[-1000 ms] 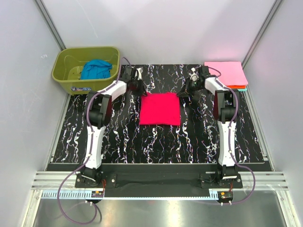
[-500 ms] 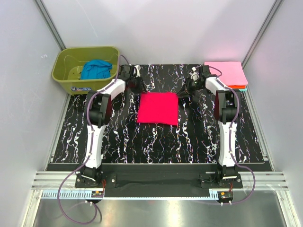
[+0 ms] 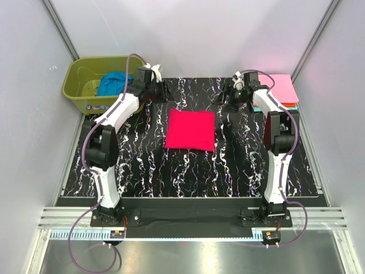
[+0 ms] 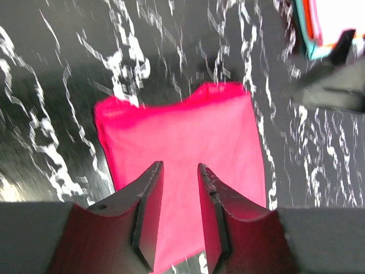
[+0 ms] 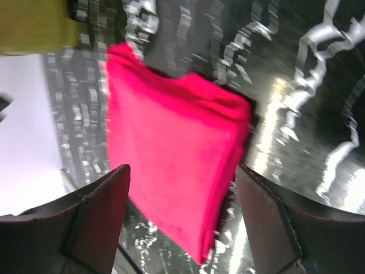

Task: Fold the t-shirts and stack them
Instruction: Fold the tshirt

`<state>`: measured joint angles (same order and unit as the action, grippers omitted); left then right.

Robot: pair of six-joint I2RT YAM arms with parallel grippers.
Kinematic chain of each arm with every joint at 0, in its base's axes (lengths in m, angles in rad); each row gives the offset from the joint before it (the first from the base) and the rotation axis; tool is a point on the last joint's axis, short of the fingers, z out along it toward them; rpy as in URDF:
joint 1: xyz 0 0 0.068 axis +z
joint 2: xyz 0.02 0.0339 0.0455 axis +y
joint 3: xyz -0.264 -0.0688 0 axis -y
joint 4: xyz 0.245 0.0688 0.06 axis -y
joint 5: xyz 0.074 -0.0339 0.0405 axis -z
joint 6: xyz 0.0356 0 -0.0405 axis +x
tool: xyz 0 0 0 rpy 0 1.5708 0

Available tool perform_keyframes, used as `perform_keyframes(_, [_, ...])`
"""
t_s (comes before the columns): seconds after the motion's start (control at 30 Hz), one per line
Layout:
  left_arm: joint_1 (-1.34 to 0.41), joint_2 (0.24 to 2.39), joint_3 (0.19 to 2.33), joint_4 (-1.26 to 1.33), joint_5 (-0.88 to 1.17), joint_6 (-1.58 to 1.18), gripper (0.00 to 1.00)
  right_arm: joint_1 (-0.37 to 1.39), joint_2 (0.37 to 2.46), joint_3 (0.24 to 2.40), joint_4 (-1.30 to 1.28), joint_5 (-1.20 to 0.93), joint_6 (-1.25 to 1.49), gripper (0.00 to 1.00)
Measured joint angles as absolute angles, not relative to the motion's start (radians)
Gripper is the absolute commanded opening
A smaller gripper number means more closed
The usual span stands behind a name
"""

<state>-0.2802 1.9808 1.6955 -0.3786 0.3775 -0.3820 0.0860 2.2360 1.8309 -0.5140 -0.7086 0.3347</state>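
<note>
Near edge: both my arms rise from their bases at the bottom of the top view, over the black marbled table (image 3: 142, 165).
Centre of frame: the crimson-red t-shirt (image 3: 190, 129) lies folded into a flat rectangle on the table, apart from both arms.
Left gripper (image 4: 178, 168): it hangs above the far left corner of that shirt; my fingers (image 4: 149, 200) stand a narrow gap apart with nothing between them.
Right gripper (image 5: 182, 171): it hangs off the shirt's far right corner; my fingers (image 5: 102, 217) are spread wide and hold nothing, the red cloth showing between them.
In the way: in the top view my right forearm crosses the left edge of the stack at upper right and hides part of it.
Upper right: a light pink t-shirt (image 3: 282, 87) tops the stack, with an orange t-shirt (image 4: 311, 20) and a teal t-shirt (image 4: 300, 23) showing only as thin edges beneath.
Upper left: the olive-green tub (image 3: 102, 103) sits at the table's far corner, a crumpled blue t-shirt (image 3: 114, 84) inside; my left arm's cable arcs over its right rim.
</note>
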Motion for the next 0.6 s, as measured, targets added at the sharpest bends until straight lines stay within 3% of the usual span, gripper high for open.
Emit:
perform_keyframes(0.23, [-0.306,1.980,1.526,-0.403,0.379,-0.380,0.31,0.098,2.254,1.787,-0.521,-0.657,0.310,0.83])
perform_keyframes(0.6, [-0.305,2.107,1.517,-0.432,0.270,-0.354,0.29,0.192,2.309,1.790,-0.507,-0.575,0.305,0.83])
